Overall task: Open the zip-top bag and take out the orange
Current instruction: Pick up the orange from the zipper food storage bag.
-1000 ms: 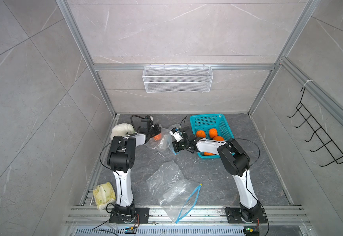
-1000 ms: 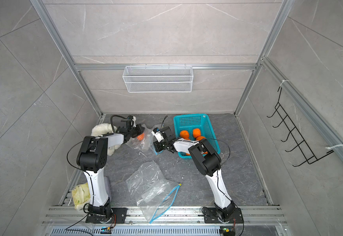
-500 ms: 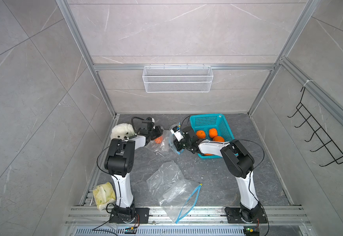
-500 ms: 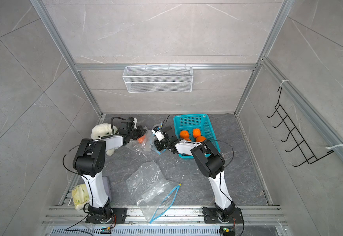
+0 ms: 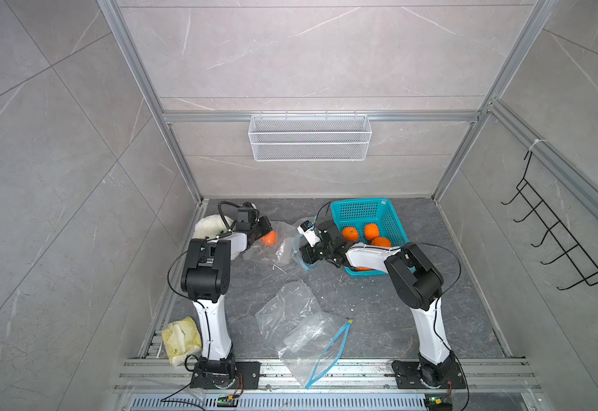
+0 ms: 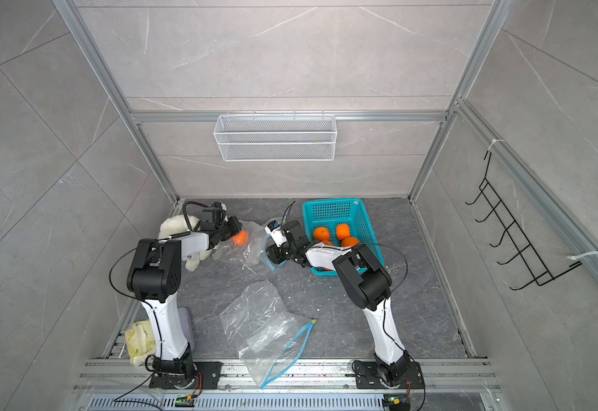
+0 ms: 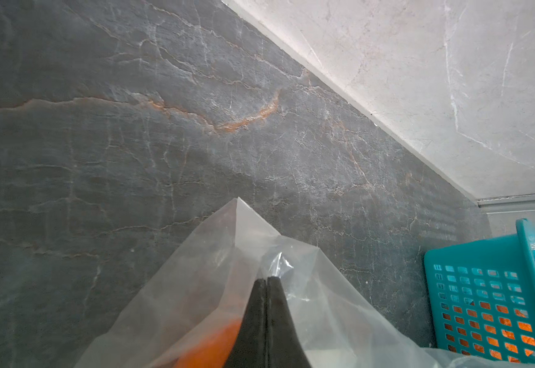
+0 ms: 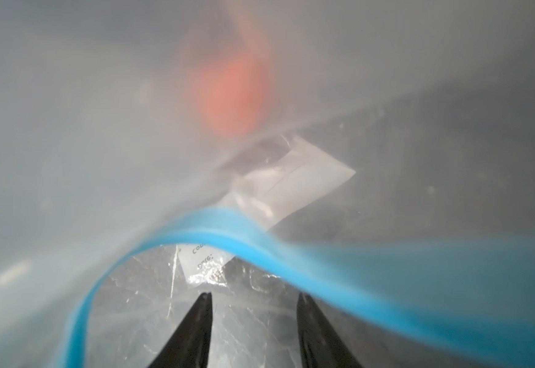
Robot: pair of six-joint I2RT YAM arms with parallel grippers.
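Note:
A clear zip-top bag (image 5: 279, 249) (image 6: 251, 249) lies at the back of the floor with one orange (image 5: 268, 237) (image 6: 239, 237) inside it. My left gripper (image 5: 263, 227) (image 7: 267, 278) is shut on the bag's plastic (image 7: 215, 255) at the closed end, right beside the orange (image 7: 209, 347). My right gripper (image 5: 304, 257) (image 8: 255, 296) stands open at the bag's mouth. The blue zip strip (image 8: 228, 223) arches over its fingertips. Through the plastic the orange (image 8: 231, 95) shows as a blur.
A teal basket (image 5: 361, 204) (image 6: 333, 203) with several oranges stands just right of the right gripper. One empty bag lies at the front middle. A white plush (image 5: 207, 227) sits behind the left arm, a yellowish pack (image 5: 180, 338) by its base.
The left gripper has moved the bag's end slightly, and the orange has shifted with it. The right gripper has stayed at the mouth, its jaws a little narrower.

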